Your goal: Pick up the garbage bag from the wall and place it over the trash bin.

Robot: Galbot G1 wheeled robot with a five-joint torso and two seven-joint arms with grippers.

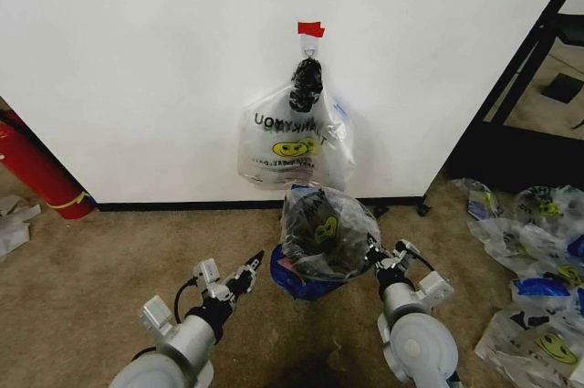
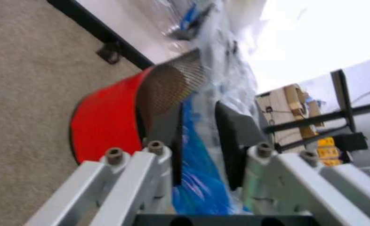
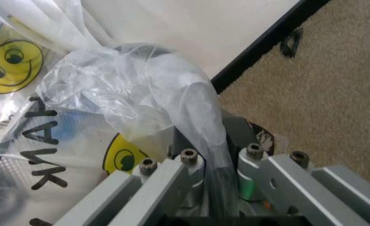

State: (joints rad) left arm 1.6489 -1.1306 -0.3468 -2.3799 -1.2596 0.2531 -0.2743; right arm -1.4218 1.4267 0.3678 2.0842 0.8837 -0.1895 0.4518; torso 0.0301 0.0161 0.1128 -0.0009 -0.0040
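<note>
The garbage bag [image 1: 321,228] is draping over the trash bin [image 1: 301,278] at lower centre; the right gripper [image 1: 376,258] is pinching its edge, while the left gripper [image 1: 254,267], jaws parted, is hovering nearby.

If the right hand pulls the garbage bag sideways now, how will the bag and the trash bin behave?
The garbage bag looks thin, crumpled and floppy, so it would probably stretch, not push. The trash bin appears small and light, so it may tip. The right hand grips a gathered fold, which might slip.

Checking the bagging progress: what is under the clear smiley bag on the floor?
The garbage bag covers the trash bin; its mesh side and red base show through and below. The bin's inside is hidden.
</note>
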